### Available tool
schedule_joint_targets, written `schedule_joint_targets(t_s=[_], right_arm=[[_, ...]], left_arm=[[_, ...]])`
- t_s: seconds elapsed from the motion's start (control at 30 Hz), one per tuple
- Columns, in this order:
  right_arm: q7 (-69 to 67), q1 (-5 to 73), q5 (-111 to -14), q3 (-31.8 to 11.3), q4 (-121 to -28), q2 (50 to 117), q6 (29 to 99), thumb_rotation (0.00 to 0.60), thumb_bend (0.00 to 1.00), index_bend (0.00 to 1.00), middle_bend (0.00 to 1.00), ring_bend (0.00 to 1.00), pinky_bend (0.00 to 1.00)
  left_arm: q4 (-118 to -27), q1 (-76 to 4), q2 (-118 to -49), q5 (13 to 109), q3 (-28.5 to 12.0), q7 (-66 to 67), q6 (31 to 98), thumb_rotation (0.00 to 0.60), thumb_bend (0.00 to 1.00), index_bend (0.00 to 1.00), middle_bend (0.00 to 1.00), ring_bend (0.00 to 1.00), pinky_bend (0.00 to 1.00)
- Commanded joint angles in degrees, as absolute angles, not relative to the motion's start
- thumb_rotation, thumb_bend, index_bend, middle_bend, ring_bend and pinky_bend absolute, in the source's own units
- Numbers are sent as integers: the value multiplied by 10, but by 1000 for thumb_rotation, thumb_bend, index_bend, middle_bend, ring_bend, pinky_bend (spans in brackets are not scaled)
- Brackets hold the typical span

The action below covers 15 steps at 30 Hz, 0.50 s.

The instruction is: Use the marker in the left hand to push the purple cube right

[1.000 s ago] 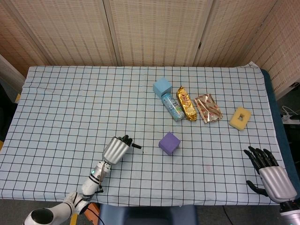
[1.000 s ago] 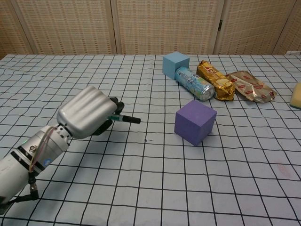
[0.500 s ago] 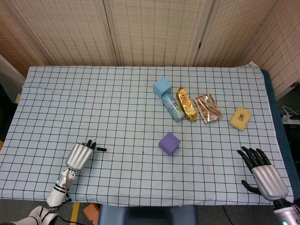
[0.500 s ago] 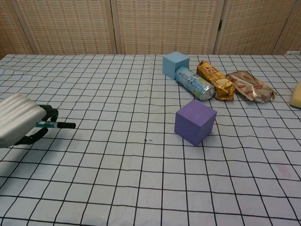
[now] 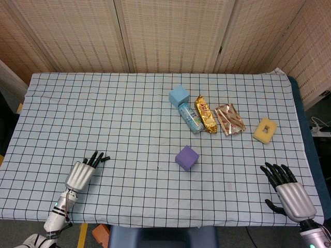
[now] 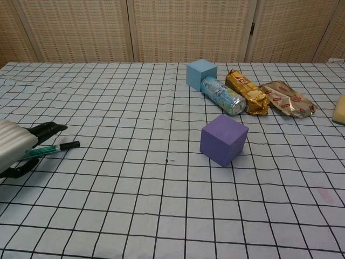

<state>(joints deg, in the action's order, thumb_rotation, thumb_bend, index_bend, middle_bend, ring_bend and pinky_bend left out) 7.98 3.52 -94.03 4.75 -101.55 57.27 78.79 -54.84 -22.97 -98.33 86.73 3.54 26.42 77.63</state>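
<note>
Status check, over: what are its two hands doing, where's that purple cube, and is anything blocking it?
Left hand open, marker on the cloth at its fingers, far from purple cube. Right hand open, idle. Nothing between marker and cube.

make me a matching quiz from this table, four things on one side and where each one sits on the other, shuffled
Things:
1. marker
2. purple cube
3. sponge
4. can

Places:
A. alone near the middle of the cloth
B. far right, past the wrappers
C. on the cloth at the open left hand, toward the front left
D. lying between the blue cube and a gold wrapper

Pairs: 1-C, 2-A, 3-B, 4-D
</note>
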Motion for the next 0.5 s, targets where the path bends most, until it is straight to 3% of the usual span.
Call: schedule_joint_targets(t_s=[0.03, 0.1, 0.17, 0.33, 0.5], right_arm=[[81, 35, -940, 48, -1016, 573, 789, 600, 156, 0, 0, 0, 0], [82, 35, -941, 48, -1016, 573, 789, 600, 156, 0, 0, 0, 0], [83, 35, -941, 49, -1016, 574, 787, 600, 156, 0, 0, 0, 0], [80, 33, -946, 52, -1016, 572, 790, 600, 156, 0, 0, 0, 0], [88, 34, -948, 53, -1016, 576, 788, 600, 156, 0, 0, 0, 0]], left_arm=[[-694, -207, -906, 881, 36, 254, 815, 600, 435, 0, 17, 153, 458], [-750, -196, -877, 888, 35, 229, 840, 600, 422, 0, 15, 83, 340], [-808, -177, -842, 896, 35, 165, 874, 600, 406, 0, 25, 56, 283], [-845, -124, -783, 910, 47, -41, 949, 600, 373, 8, 60, 53, 275], [-829, -113, -770, 916, 39, -59, 957, 600, 369, 7, 63, 49, 274]])
